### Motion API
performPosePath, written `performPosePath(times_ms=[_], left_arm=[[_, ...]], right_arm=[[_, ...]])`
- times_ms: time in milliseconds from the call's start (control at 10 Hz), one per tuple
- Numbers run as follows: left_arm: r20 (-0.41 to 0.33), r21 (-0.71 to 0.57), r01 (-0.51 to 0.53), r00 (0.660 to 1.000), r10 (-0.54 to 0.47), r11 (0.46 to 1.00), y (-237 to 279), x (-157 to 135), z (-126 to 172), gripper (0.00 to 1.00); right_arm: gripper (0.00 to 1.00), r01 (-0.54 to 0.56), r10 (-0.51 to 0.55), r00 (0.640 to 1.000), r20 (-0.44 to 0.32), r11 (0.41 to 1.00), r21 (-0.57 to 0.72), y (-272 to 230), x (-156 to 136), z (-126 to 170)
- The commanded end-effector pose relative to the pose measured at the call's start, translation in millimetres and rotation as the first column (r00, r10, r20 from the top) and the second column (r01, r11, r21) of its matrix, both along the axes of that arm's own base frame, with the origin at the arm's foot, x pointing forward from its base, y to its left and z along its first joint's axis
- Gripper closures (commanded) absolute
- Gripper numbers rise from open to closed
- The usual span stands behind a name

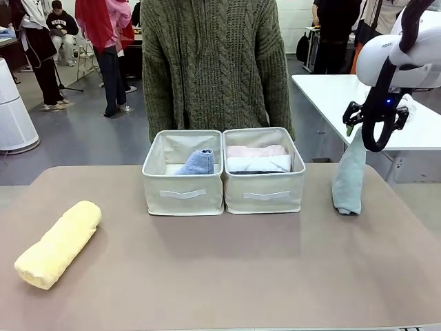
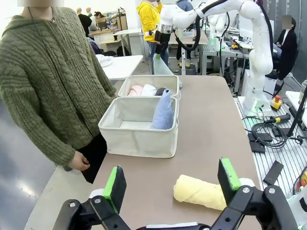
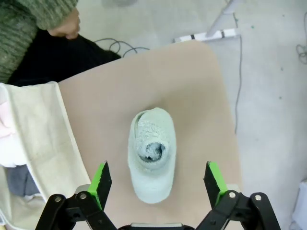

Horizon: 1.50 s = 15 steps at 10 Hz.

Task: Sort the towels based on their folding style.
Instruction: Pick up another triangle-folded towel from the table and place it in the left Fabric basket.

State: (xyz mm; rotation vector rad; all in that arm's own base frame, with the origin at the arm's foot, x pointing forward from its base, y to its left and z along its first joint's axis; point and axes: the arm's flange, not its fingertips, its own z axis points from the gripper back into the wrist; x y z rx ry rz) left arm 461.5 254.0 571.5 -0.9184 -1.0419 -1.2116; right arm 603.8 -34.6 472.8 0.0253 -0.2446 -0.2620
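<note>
On the front view, a brown table (image 1: 227,276) holds two beige bins that touch side by side. The left bin (image 1: 182,195) holds the blue cone (image 1: 198,163). The right bin (image 1: 264,196) holds the pink roll (image 1: 256,150) and the white roll (image 1: 258,163), with a thin strip of the dark grey roll (image 1: 253,172) under them. The yellow roll (image 1: 58,243) lies on its side on the near left part of the table, well apart from the bins. The pale cone (image 1: 349,183) stands upright on the table, to the right of the right bin. The right gripper (image 1: 372,127) hangs at the top of this cone. A person (image 1: 213,65) in a green knit sweater stands behind the bins.

On the left wrist view, the left gripper (image 2: 171,181) has its jaws wide apart and holds nothing. The yellow roll (image 2: 199,191) lies on the table below it, near one green pad (image 2: 229,175). Farther off stand both bins, with the blue cone (image 2: 163,111) leaning in a corner of the nearer one. The person's hand (image 2: 79,161) hangs by the table edge.

On the right wrist view, the camera looks straight down. The right gripper (image 3: 158,178) has its jaws wide apart. The pale cone (image 3: 152,153) stands between the two green pads, and neither pad touches it. The right bin (image 3: 43,129) is just beside the cone.
</note>
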Motion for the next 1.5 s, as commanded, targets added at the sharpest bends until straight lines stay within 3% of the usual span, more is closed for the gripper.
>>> performPosePath(times_ms=[0,500,600,700,800,900,1000,1400], left_arm=[[0.002,0.002,-0.011,1.000,0.011,1.000,-1.1,-2.6,0.1,0.00],[0.002,0.002,-0.011,1.000,0.011,1.000,-1.1,-2.6,0.1,0.00],[0.002,0.002,-0.011,1.000,0.011,1.000,-1.1,-2.6,0.1,0.00],[0.002,0.002,-0.011,1.000,0.011,1.000,-1.1,-2.6,0.1,0.00],[0.002,0.002,-0.011,1.000,0.011,1.000,-1.1,-2.6,0.1,0.00],[0.002,0.002,-0.011,1.000,0.011,1.000,-1.1,-2.6,0.1,0.00],[0.002,0.002,-0.011,1.000,0.011,1.000,-1.1,-2.6,0.1,0.00],[0.002,0.002,-0.011,1.000,0.011,1.000,-1.1,-2.6,0.1,0.00]], right_arm=[[0.00,0.008,-0.006,1.000,-0.028,0.999,0.048,-5.0,12.1,-2.6],[0.00,-0.015,0.015,1.000,0.001,0.998,0.053,-12.7,18.7,-26.2],[0.59,-0.032,0.032,0.999,0.003,0.998,0.062,-12.4,18.5,-26.8],[0.59,-0.042,0.042,0.999,0.010,0.997,0.071,-11.9,18.8,-25.5],[1.00,-0.048,0.047,0.999,0.013,0.996,0.080,-12.1,18.3,-25.9],[0.64,-0.057,0.054,0.998,0.027,0.993,0.102,-12.9,19.4,-27.3],[1.00,-0.055,0.052,0.998,0.030,0.992,0.113,-14.1,21.0,-27.4],[1.00,-0.064,0.059,0.997,0.041,0.990,0.125,-13.1,16.0,-23.8]])
